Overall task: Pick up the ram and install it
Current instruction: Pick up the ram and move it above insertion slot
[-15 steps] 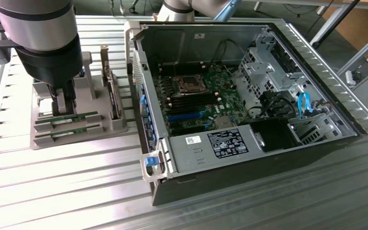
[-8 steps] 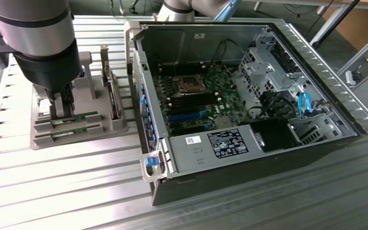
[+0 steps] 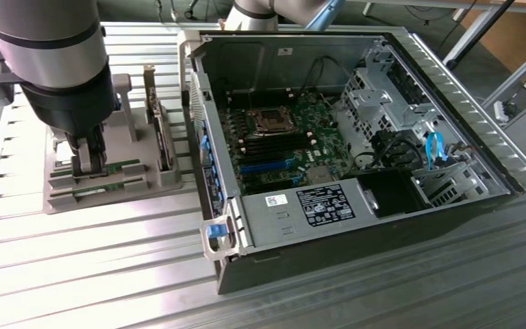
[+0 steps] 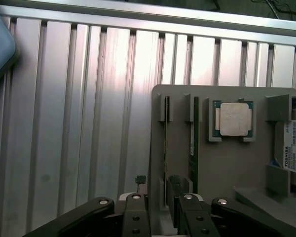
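so the hand (image 4: pixel 157 183) is only partly open either side of the edge-on ram (image 4: pixel 165 148), near end hidden behind its fingers (image 4: pixel 173 181)

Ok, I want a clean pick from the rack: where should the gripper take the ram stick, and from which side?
Take the ram by its two flat faces, around mid-length, coming straight down from above. It stands on its long edge in a narrow slot of the grey holder, whose posts clasp its ends, so probably only the upper edge is free to pinch.
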